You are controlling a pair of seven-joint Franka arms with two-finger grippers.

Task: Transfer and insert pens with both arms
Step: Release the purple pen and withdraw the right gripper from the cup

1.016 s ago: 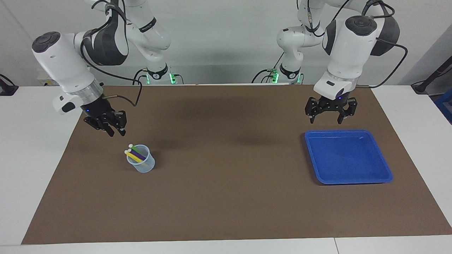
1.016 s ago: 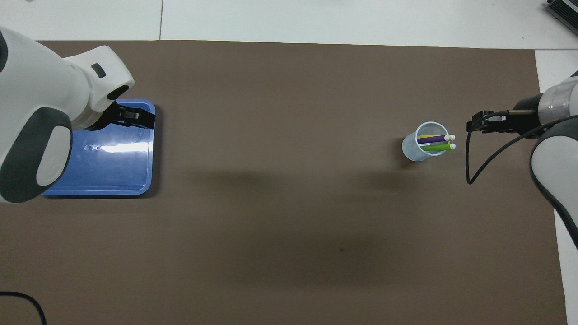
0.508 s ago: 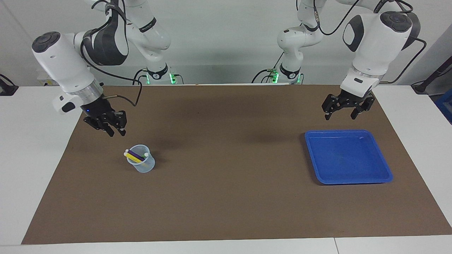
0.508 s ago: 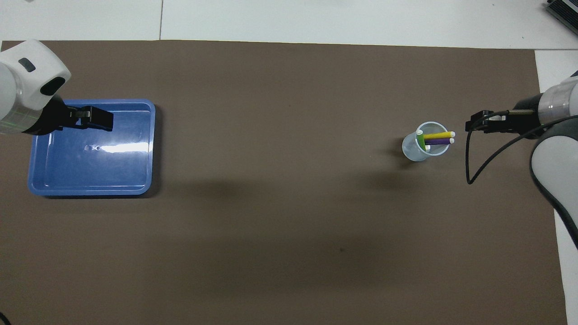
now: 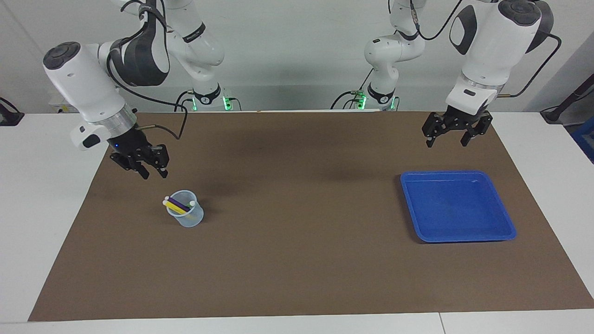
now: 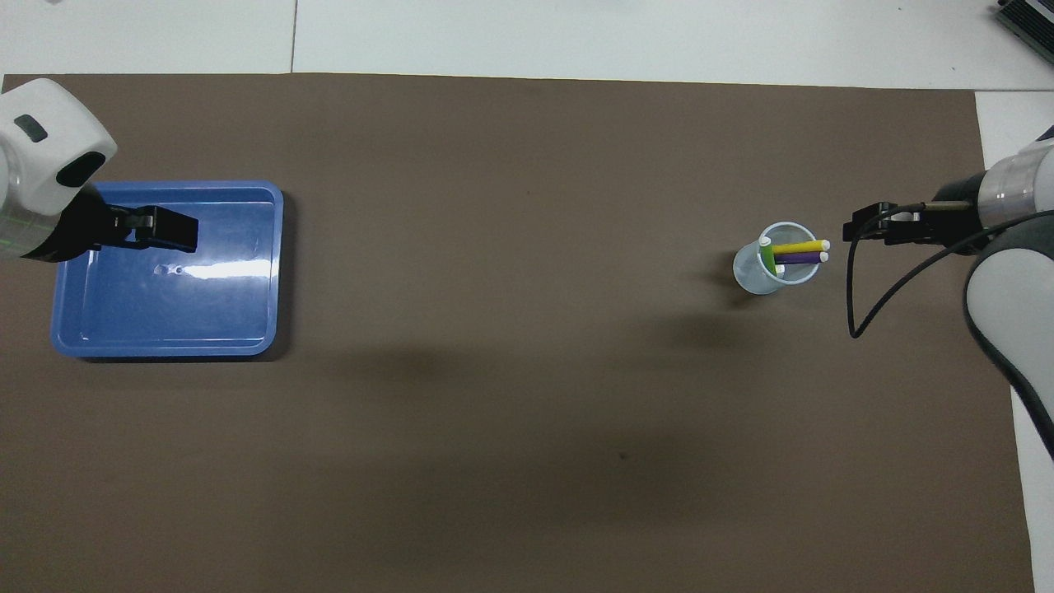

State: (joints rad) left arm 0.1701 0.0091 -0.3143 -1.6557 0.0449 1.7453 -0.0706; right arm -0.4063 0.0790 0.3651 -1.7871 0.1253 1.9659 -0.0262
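The three pens (image 5: 177, 205) (image 6: 797, 252), yellow, purple and green, stand leaning in a small clear cup (image 5: 186, 215) (image 6: 762, 276) at the right arm's end of the mat. My right gripper (image 5: 154, 175) (image 6: 860, 226) hangs over the bare mat just beside the cup, apart from it. Its fingertips are apart and hold nothing. My left gripper (image 5: 445, 144) (image 6: 169, 231) is raised over the blue tray's (image 5: 457, 208) (image 6: 165, 313) end of the table, open wide and empty.
The blue tray holds nothing and lies at the left arm's end of the brown mat (image 5: 297, 241). White tabletop surrounds the mat. A black cable (image 6: 856, 296) loops down from the right wrist beside the cup.
The left gripper has lifted and drawn back a little. The green pen has tipped to the cup's other rim. The right gripper's fingers have spread slightly.
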